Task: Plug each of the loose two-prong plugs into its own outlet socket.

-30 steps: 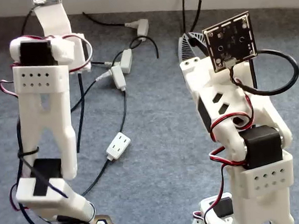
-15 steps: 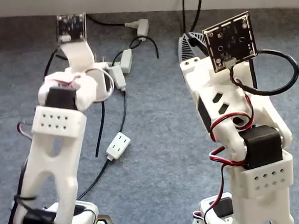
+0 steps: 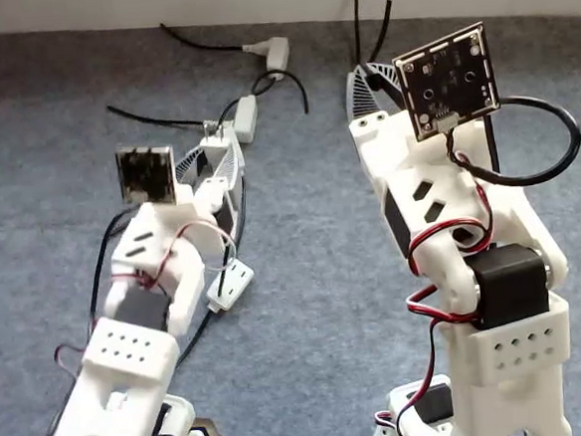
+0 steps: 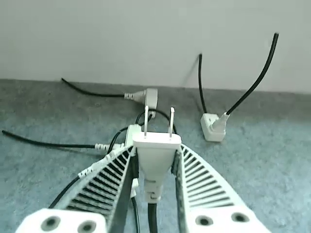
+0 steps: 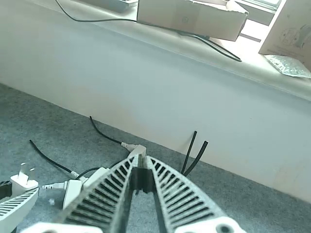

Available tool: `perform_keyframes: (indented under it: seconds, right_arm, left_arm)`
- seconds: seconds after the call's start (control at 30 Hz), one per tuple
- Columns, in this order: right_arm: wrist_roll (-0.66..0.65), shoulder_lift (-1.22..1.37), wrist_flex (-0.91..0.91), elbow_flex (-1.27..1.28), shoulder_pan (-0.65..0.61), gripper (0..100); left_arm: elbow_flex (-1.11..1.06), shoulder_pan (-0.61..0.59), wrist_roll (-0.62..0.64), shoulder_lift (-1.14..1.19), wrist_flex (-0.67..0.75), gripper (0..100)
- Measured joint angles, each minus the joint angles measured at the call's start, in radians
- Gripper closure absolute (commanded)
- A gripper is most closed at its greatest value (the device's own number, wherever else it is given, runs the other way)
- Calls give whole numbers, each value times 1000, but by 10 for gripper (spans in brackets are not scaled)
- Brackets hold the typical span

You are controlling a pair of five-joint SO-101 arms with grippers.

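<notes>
The bench (image 3: 317,246) is covered in a grey, carpet-like material that runs back to a plain white wall (image 3: 206,2). From the right wrist view the wall (image 5: 146,82) rises to a pale ledge (image 5: 160,42) — on it sits a cardboard box (image 5: 189,17) with a torn top corner. A second box (image 5: 291,31) stands just to the right of the first. Just beside that one lies a clear bag (image 5: 289,65) of small pieces. A thin black cable (image 5: 218,48) trails along the ledge from under the first box.

Grey carpet (image 3: 312,306) with cords (image 3: 154,121), outlet socket (image 3: 229,283)
</notes>
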State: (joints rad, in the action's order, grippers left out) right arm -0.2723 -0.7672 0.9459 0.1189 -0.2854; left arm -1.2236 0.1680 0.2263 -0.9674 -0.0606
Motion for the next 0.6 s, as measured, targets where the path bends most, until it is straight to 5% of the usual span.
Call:
perform_keyframes:
  seconds: [0.33, 0.6]
  right_arm:
    - [0, 0, 0, 0, -6, 992]
    - [0, -92, 109, 0, -180, 992]
  left_arm:
    - [-106, 38, 0, -153, 153, 995]
    - [-106, 157, -2, -161, 153, 995]
